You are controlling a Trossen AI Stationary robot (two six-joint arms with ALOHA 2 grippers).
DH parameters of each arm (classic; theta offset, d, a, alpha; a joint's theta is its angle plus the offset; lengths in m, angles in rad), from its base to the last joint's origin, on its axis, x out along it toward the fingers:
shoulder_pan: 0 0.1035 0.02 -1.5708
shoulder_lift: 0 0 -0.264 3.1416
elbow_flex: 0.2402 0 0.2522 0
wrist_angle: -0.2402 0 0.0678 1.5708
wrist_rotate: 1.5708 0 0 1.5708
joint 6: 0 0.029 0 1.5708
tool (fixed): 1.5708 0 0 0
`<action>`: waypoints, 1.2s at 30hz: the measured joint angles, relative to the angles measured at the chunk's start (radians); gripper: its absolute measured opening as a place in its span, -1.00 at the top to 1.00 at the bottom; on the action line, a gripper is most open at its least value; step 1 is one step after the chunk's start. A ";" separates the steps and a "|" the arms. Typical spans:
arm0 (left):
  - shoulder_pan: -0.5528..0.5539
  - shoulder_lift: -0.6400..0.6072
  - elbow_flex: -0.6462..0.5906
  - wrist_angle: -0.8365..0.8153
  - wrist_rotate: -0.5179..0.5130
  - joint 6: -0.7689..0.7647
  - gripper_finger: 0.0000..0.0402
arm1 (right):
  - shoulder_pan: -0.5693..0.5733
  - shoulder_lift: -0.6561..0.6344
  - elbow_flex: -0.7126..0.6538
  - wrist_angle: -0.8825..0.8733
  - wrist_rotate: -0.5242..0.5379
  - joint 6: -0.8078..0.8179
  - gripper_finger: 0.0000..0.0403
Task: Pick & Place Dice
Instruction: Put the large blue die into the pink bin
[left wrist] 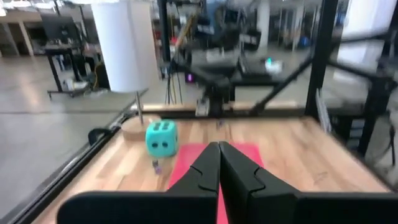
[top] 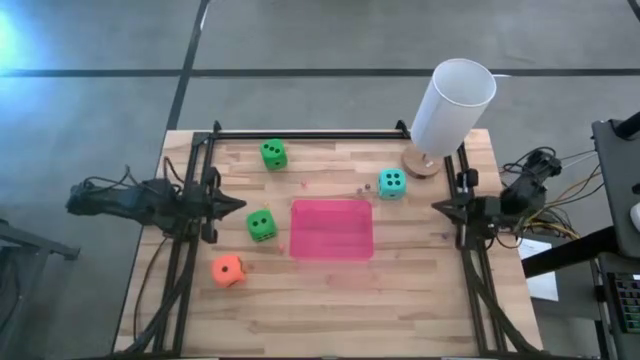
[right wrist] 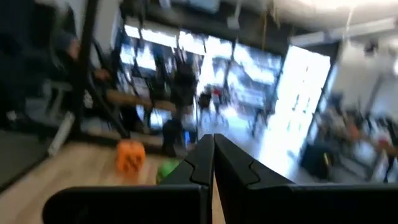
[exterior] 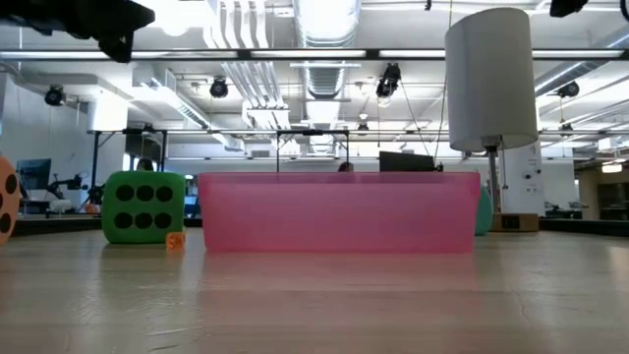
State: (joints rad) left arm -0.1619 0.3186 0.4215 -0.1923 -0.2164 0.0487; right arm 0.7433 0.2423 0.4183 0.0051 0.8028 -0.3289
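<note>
Several dice lie apart on the wooden table around a pink bin point(top: 331, 229): a bright green one point(top: 273, 154) at the far side, another green one point(top: 261, 225) left of the bin, a teal one point(top: 391, 183) at the bin's far right, an orange one point(top: 228, 270) at the near left. My left gripper point(top: 240, 206) is shut above the table's left edge, empty. My right gripper point(top: 438, 206) is shut at the right edge, empty. Their closed fingertips show in the left wrist view point(left wrist: 219, 148) and the right wrist view point(right wrist: 213, 140).
A tall white cylinder point(top: 451, 104) stands on a round wooden base point(top: 421, 163) at the table's far right corner. A dark frame rail point(top: 305, 134) runs along the far edge. Cables lie off the table at the right point(top: 545, 195).
</note>
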 joint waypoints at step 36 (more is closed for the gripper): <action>0.000 0.358 0.168 -0.080 0.000 -0.023 0.96 | -0.004 0.338 0.364 -0.813 -0.037 0.789 0.96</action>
State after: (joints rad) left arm -0.1619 0.6769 0.5900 -0.2719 -0.2167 0.0254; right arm 0.7391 0.5800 0.7818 -0.8082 0.7658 0.4599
